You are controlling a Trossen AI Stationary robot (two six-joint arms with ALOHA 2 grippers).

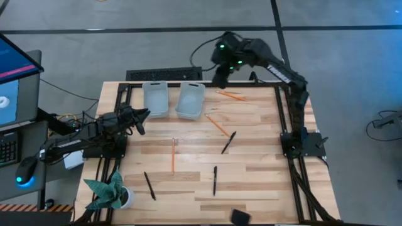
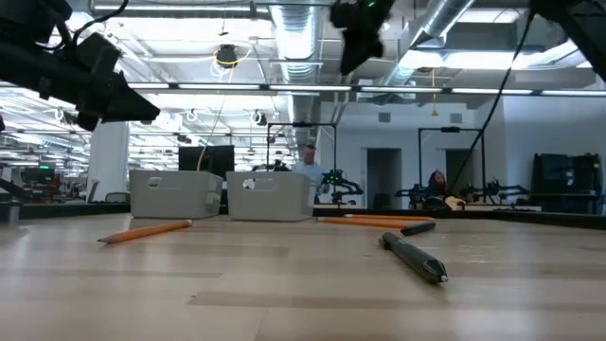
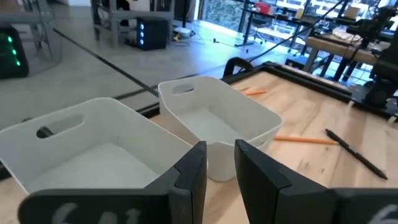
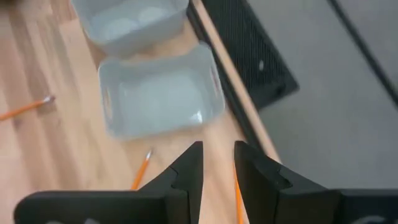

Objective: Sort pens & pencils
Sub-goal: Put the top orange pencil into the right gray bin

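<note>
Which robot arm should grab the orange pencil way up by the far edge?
Probably the right one: its gripper hangs close to that thin orange wooden pencil. The left gripper sits beyond the two pale plastic bins.

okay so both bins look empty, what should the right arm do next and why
Probably lower the right gripper onto the orange pencil lying just beside it at the table's far edge. Both bins are empty, its jaws stand slightly apart holding nothing, and that pencil is its nearest piece.

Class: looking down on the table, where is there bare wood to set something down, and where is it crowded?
Free: the right side between the black pen and the table's right rail, and left of the upright pencil. Crowded: around the two bins and the middle.
</note>
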